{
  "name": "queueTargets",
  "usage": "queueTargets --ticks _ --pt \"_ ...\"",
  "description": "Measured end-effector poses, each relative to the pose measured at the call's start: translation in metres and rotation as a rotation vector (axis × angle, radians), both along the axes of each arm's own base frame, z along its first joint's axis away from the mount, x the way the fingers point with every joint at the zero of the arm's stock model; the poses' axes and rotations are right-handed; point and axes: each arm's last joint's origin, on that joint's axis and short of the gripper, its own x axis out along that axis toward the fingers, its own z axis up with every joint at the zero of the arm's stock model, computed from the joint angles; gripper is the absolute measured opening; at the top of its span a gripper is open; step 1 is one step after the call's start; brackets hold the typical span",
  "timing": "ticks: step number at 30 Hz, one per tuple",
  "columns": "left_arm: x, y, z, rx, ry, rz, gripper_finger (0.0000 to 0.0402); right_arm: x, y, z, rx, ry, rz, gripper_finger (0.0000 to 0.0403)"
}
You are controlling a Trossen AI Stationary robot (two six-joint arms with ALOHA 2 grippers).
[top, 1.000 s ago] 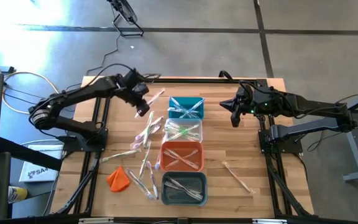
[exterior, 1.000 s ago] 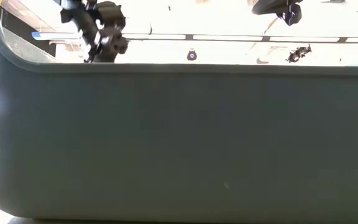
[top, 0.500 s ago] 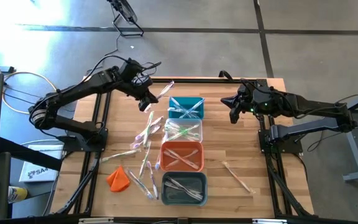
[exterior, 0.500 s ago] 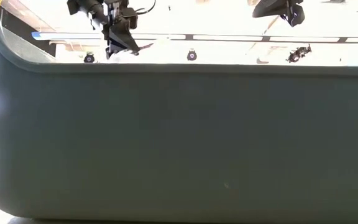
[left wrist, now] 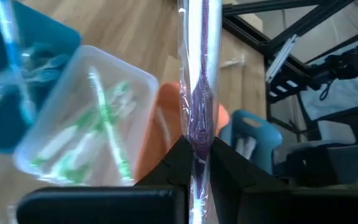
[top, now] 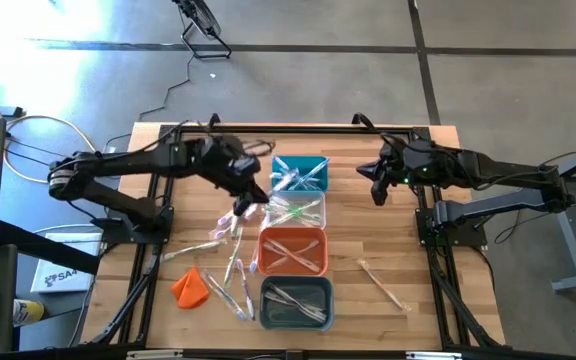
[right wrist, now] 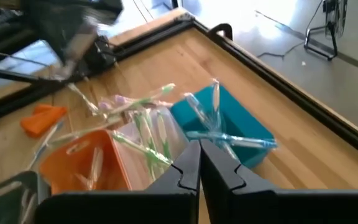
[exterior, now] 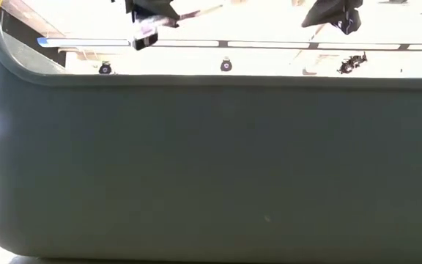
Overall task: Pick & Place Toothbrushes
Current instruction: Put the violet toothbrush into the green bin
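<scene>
**Left pincer holding a wrapped toothbrush above the bin column**

1. Desk (top: 408,210): wooden surface carrying all items. A column of four bins runs down its centre.
2. Bins, from the 12 o'clock end toward 6 o'clock: teal bin (top: 300,173), clear bin (top: 294,211), orange bin (top: 292,250), grey bin (top: 295,303). Each contains toothbrushes.
3. Left pincer (top: 249,195): positioned at the 9 o'clock edge of the clear bin, raised above the desk. Its fingers (left wrist: 225,163) are clamped on a purple toothbrush (left wrist: 199,93) in a clear wrapper, which extends forward over the bins.
4. Right pincer (top: 376,190): fully closed and empty, hovering over bare desk at 3 o'clock of the teal bin.
5. Loose toothbrushes (top: 230,240): scattered on the desk at 9 o'clock of the bin column. A single toothbrush (top: 383,284) lies apart at 3 o'clock of the grey bin.
6. Orange cloth lump (top: 190,286): rests at 9 o'clock of the grey bin, near the loose toothbrushes.
</scene>
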Motion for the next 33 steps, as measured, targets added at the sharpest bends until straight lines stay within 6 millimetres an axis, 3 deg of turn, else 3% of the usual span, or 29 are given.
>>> queueTargets --ticks 12,24,33 --pt "0.002 -0.069 0.001 -0.024 0.017 0.011 0.0028 0.0 0.0 -0.001 0.01 0.006 0.002 0.0002" --pt "-0.004 -0.123 0.012 -0.029 -0.124 -0.044 0.0028 0.008 -0.001 0.004 0.002 -0.061 -0.006 0.0002" --pt "0.006 -0.157 -0.005 -0.069 -0.086 -0.024 0.0028 0.025 -0.002 -0.009 0.009 0.004 -0.006 0.0002"
